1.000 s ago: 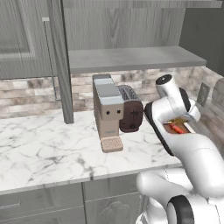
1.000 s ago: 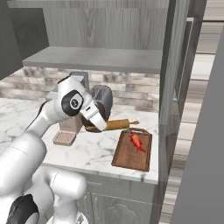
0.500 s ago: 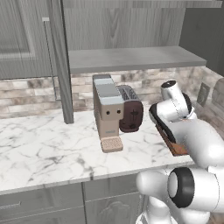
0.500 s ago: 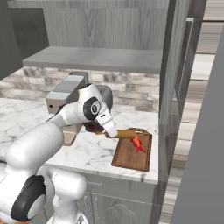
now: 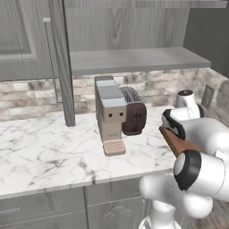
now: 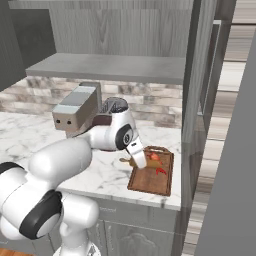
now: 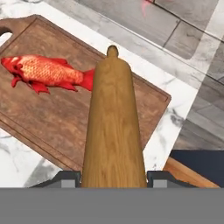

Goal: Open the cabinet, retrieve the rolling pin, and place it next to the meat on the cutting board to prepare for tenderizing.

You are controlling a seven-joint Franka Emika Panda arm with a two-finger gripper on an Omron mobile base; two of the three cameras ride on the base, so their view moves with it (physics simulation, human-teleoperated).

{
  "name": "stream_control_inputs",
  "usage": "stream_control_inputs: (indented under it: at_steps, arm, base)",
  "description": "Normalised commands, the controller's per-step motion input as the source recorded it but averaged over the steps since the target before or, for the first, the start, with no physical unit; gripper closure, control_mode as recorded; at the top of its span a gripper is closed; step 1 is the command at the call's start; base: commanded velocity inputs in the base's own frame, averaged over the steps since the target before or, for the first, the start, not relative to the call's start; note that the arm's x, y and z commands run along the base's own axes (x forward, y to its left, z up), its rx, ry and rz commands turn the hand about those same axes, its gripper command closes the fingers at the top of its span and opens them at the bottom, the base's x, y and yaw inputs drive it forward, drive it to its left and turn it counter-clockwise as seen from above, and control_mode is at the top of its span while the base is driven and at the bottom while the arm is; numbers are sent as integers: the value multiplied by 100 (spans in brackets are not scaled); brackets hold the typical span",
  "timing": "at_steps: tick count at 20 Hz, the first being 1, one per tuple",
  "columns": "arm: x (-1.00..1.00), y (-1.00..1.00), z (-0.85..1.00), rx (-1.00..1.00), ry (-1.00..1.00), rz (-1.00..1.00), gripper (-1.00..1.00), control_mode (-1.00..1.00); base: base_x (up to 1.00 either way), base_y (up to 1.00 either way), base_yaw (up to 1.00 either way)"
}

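Observation:
My gripper (image 7: 113,177) is shut on the orange-tan rolling pin (image 7: 113,127), which points away from the hand above the reddish-brown cutting board (image 7: 52,118). The bright-red meat (image 7: 46,72) lies on the board, just left of the pin's far end. In the right base view the gripper (image 6: 136,156) hangs over the left edge of the cutting board (image 6: 152,181), with the rolling pin (image 6: 126,160) sticking out to the left and the meat (image 6: 156,160) beside it. The cabinet (image 6: 197,75) stands open above its grey shelf (image 6: 105,67).
A tan coffee machine (image 5: 109,114) and a dark toaster (image 5: 134,117) stand on the marble counter (image 5: 49,156) left of the board. The open cabinet door's edge (image 5: 61,67) reaches down near the counter. The counter ends right of the board (image 6: 175,200).
The arm has swung right and lower, carrying the rolling pin from beside the toaster to above the cutting board's left edge. The grip has stayed the same.

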Motion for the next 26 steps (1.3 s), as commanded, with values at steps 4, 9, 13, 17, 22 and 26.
stream_control_inputs:
  at_steps: [4,9,13,17,22,26]
  arm:
    - [7,-4,-36,13,-8,-1,100,-100]
    - [6,-2,-38,4,-13,-4,100,-100]
    - [0,-9,-28,0,-8,-7,100,-100]
    - [5,-5,-14,-1,-1,-8,100,-100]
    - [10,0,-15,-2,0,-5,100,-100]
    - [12,0,-21,-1,0,-3,100,-100]
  base:
    - [0,0,0]
    - [0,0,0]
    - [0,0,0]
    - [0,0,0]
    - [0,0,0]
    - [0,0,0]
